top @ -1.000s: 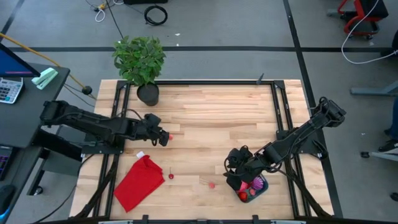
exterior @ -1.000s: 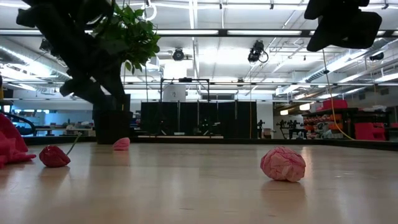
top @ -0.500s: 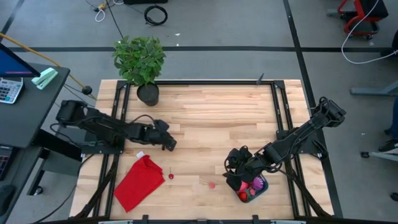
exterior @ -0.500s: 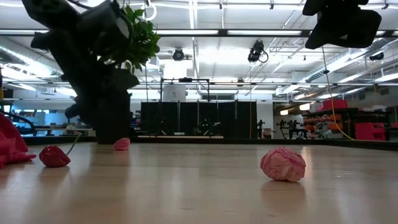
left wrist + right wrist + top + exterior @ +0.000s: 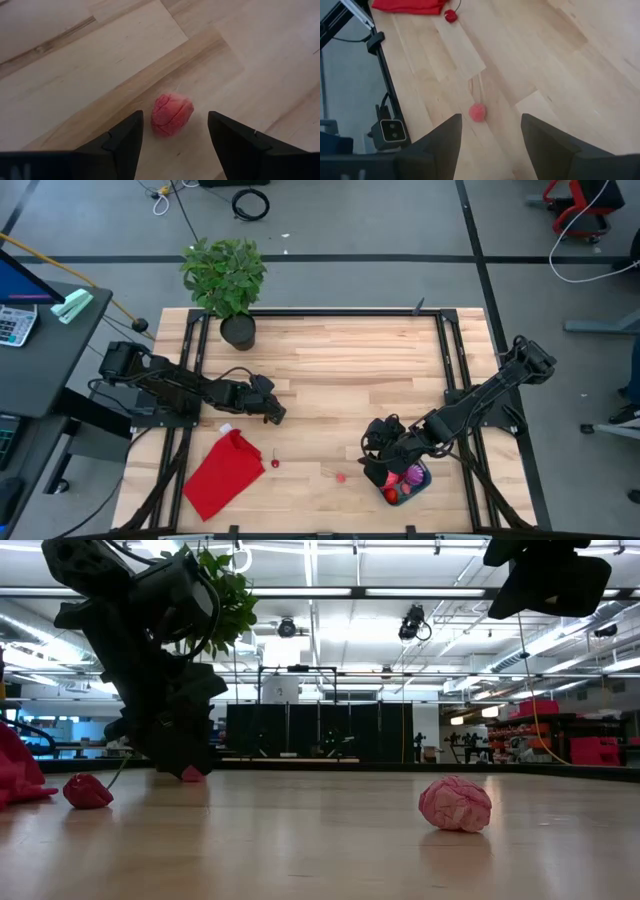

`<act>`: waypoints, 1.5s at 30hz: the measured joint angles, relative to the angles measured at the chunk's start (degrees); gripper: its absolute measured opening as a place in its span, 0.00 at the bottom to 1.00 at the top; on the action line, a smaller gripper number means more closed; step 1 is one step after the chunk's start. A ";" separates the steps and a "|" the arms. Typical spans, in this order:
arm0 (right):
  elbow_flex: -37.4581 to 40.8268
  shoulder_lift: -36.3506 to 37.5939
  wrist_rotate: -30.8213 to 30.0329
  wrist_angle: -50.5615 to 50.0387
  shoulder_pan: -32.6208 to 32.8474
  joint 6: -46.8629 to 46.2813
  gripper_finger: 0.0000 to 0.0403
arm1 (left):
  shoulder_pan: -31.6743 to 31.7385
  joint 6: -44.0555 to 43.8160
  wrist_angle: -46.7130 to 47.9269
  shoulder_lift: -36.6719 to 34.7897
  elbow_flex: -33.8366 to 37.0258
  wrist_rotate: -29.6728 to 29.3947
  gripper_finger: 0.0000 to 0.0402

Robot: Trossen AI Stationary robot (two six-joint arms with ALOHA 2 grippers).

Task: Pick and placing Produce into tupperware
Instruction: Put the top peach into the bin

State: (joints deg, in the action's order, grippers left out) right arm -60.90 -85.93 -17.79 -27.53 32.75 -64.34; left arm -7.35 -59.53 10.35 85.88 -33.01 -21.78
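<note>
A small pink produce piece lies on the wooden table between the fingers of my open left gripper, which stands low over it at the table's left middle; the fingers stand on either side without touching it. My right gripper hangs open over the table beside the teal tupperware, which holds red and purple produce. A second pink piece and a red piece with a stem rest on the table near the front edge.
A red cloth lies at the front left. A potted plant stands at the far left corner. Black frame rails run along the table's far edge and sides. Bare wood spans the middle.
My left gripper has come down and a little toward the table's right and near edges, settling over the pink piece, which now sits between its fingers and is hidden under it in the high view. The piece has not moved.
</note>
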 joint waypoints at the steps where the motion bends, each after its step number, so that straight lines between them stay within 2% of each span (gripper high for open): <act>1: 0.00 0.00 -0.50 0.00 0.01 0.01 0.53 | 0.00 -0.31 0.02 0.15 0.00 -0.03 0.56; 12: 0.00 0.00 -5.68 -0.02 -0.02 0.01 0.53 | 0.07 -1.62 0.42 0.33 -0.02 -0.16 0.39; 22: 0.00 0.00 -6.17 -0.02 -0.01 0.01 0.53 | 0.07 -2.96 -0.81 0.35 -0.02 1.71 0.17; 28: 0.00 0.00 -6.17 -0.02 0.01 -0.01 0.53 | -0.23 -2.93 -12.37 0.40 0.04 10.19 0.10; 37: 0.00 0.00 -6.17 -0.04 0.00 0.00 0.53 | -5.60 -2.84 -41.82 0.40 0.01 13.55 0.10; 42: 0.00 0.00 -5.37 -2.21 -0.01 -0.17 0.53 | -10.02 -2.78 -42.82 0.40 -4.20 13.75 0.10; 45: 0.00 0.00 -4.29 -6.44 0.00 -0.57 0.51 | -11.85 -0.02 -39.06 0.40 -8.88 13.84 0.10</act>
State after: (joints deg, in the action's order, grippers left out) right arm -60.90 -85.93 -22.09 -33.98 32.74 -64.92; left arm -19.21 -59.55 -28.71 86.28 -41.90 -7.94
